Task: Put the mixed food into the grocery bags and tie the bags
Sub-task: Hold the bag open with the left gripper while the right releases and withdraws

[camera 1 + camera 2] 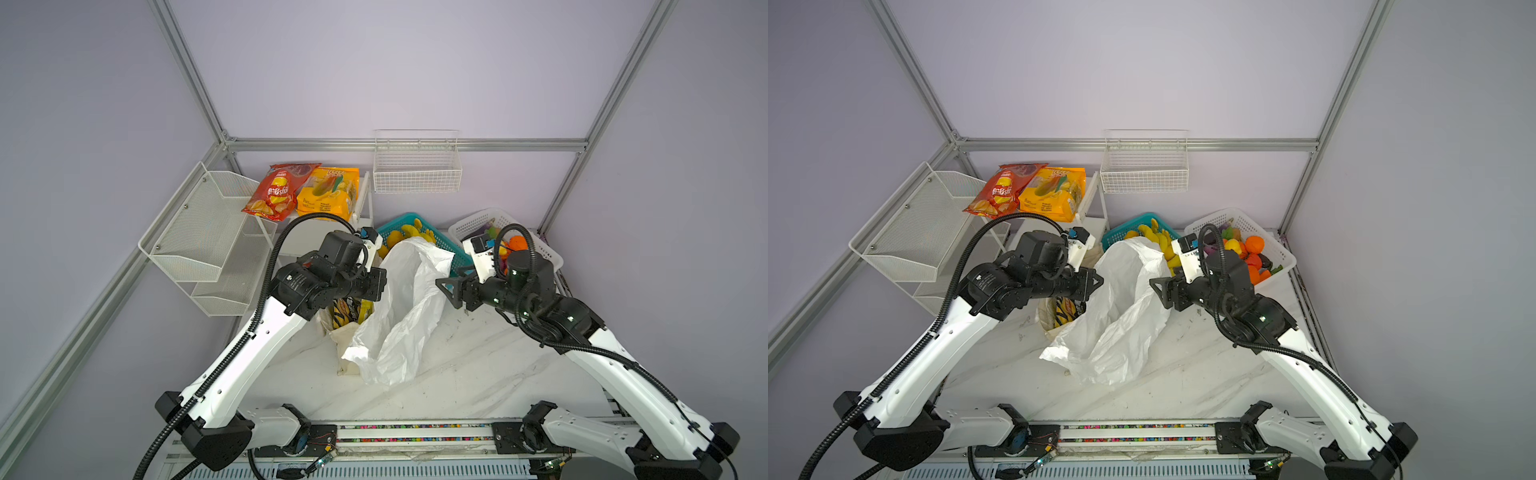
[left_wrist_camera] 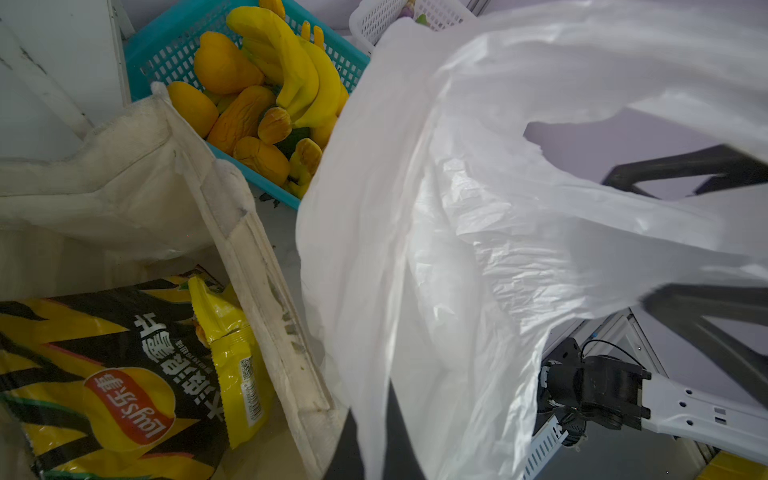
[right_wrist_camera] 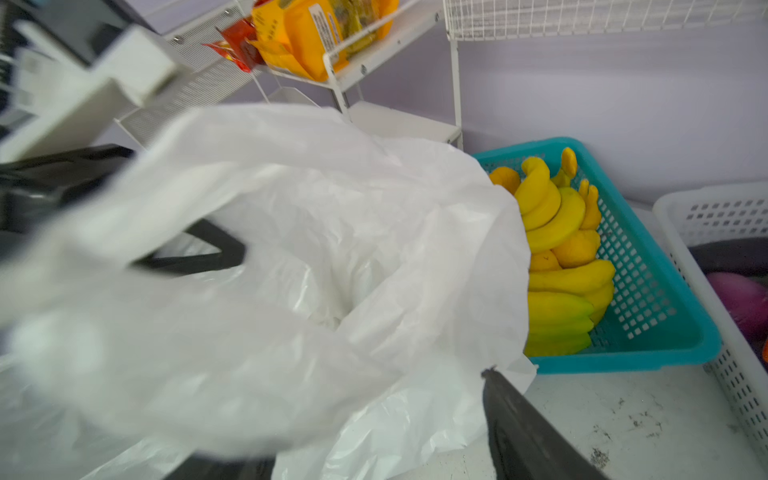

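Left fingers [image 2: 715, 302] clamp the white plastic bag [image 1: 1121, 316] at frame centre; right fingers [image 3: 523, 428], spread wide, have let go of its opposite rim.

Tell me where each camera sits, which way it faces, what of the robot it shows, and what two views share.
Both top views: high at the front, looking down and back over the table; left arm, right arm, left end effector and right end effector show.
Left wrist: on the left arm, looking past the tote and bag toward the right arm; own fingers show.
Right wrist: on the right arm, facing the bag and teal basket; own fingers show.
Shared: both wrist views see the bag and bananas.
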Tool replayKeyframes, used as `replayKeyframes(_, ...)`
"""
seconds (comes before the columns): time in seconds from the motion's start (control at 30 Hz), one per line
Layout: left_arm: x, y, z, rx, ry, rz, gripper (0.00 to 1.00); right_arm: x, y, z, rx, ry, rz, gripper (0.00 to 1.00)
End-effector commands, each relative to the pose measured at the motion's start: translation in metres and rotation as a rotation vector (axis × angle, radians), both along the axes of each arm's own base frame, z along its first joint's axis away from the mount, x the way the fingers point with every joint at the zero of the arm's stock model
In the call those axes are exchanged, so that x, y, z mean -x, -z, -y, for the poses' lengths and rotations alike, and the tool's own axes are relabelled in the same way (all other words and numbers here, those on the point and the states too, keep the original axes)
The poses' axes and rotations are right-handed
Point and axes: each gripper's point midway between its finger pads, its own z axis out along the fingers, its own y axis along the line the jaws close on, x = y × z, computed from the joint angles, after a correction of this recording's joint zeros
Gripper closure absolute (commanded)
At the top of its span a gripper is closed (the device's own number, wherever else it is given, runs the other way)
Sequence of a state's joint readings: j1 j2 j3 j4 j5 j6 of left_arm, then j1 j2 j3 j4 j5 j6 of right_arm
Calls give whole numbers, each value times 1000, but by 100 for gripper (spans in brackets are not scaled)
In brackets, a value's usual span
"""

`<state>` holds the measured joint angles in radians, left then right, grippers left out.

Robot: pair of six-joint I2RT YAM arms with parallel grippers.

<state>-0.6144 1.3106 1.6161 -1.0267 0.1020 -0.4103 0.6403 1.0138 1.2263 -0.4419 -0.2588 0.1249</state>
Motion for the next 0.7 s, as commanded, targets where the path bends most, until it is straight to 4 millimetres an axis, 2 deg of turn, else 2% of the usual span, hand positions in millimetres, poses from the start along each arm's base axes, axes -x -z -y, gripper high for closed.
replayKeyframes(0.0,-3,-7,-15,-7,-62,22,100,22,-21,2,-58,-67,40,20)
replayKeyframes(0.1,-2,-11,-27,-11,-102,37,100,25,-34,15,-74,-25,75,20)
replayKeyframes(0.2,-1,-10,-36,-18,-138,43,100,10,-39,33,-71,95,91,20)
replayKeyframes(0.27,-1,-8,-41,-27,-154,47,100,-10,-33,46,-58,191,67,20)
replayKeyframes(0.4,0,-8,-46,-27,-170,66,100,-65,-4,74,-27,345,-26,20)
replayKeyframes(0.5,2,-10,-39,14,-143,82,100,-107,13,113,27,550,-56,21)
replayKeyframes(0.67,0,-9,-23,75,-85,89,100,-167,53,161,178,778,-105,21)
